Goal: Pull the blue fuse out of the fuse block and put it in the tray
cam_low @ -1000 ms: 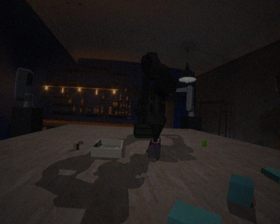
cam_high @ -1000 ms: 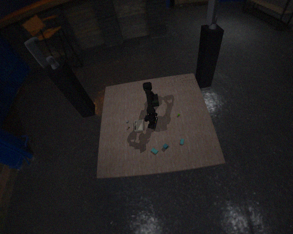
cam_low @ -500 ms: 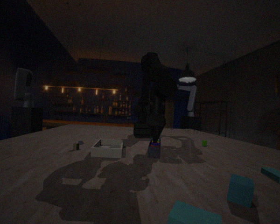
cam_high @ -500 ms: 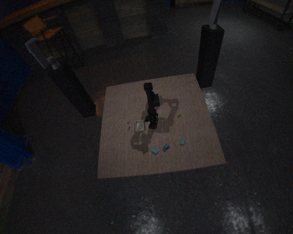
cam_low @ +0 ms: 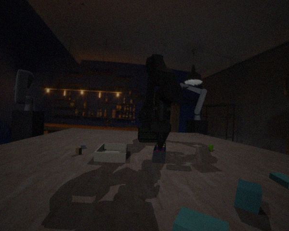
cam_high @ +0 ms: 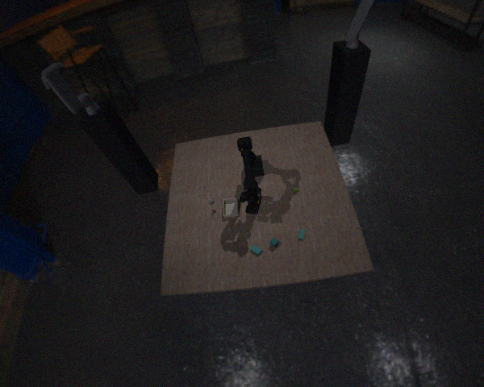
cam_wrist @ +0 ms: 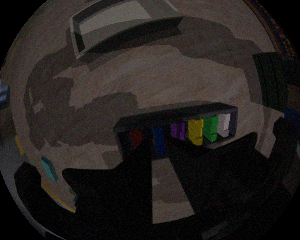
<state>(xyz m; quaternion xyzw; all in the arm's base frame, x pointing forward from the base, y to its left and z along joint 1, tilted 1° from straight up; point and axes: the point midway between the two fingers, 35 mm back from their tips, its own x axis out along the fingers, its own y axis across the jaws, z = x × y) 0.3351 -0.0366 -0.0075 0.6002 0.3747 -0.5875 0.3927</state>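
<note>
The dark fuse block [cam_wrist: 180, 112] [cam_low: 158, 157] stands on the table with a row of coloured fuses: red, blue [cam_wrist: 158, 140], purple, yellow [cam_wrist: 196, 131], green and white. My gripper [cam_wrist: 156, 142] [cam_low: 161, 145] hangs straight down just above the block. Its fingers stand a narrow gap apart with nothing between them. In the wrist view the blue fuse sits at the top of that gap, still seated in the block. The white tray [cam_high: 230, 208] [cam_low: 110, 157] [cam_wrist: 77, 35] lies empty to the left of the block. In the top view the arm hides the block.
Three teal blocks [cam_high: 256, 250] [cam_high: 274, 242] [cam_high: 301, 234] lie toward the front right; they also show in the exterior view [cam_low: 248, 196]. A small green piece [cam_high: 296, 189] [cam_low: 211, 147] lies to the right. Small cubes [cam_low: 78, 150] sit left of the tray. Two black pillars [cam_high: 345, 91] [cam_high: 117, 145] stand off the table.
</note>
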